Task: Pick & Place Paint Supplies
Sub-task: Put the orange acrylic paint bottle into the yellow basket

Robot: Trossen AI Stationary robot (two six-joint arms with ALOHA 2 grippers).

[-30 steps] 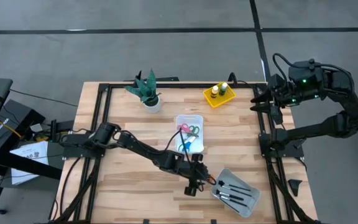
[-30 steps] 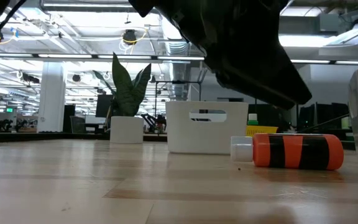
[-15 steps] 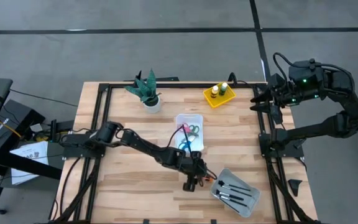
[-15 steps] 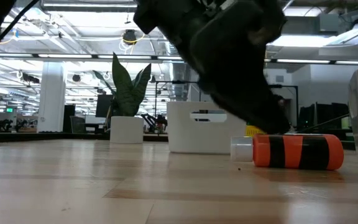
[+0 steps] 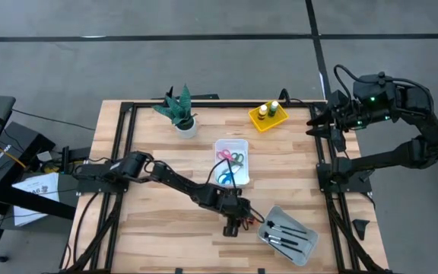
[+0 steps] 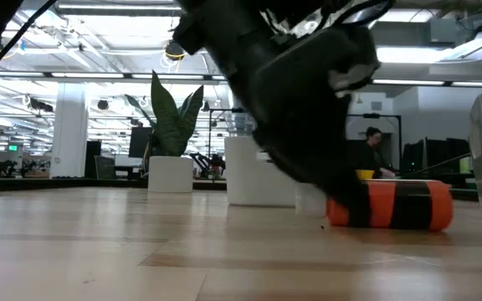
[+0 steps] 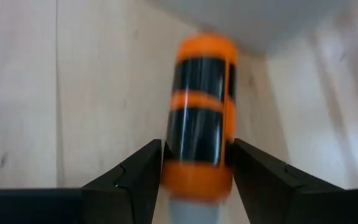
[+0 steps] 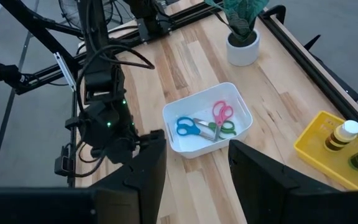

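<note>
The orange paint bottle (image 7: 201, 115) with black bands lies on its side on the tabletop (image 5: 158, 221), just beside the grey tray (image 5: 289, 237) of dark-handled brushes (image 5: 284, 232). The left tool (image 7: 196, 177) straddles it, a finger on each side near the cap end; the bottle isn't gripped yet, and it rests on the wood. Farther off, the white tray (image 5: 232, 146) holds scissors (image 8: 204, 124), and the yellow tray (image 5: 268, 116) holds two bottles. The right tool (image 5: 315, 124) waits open above the tabletop's right edge.
</note>
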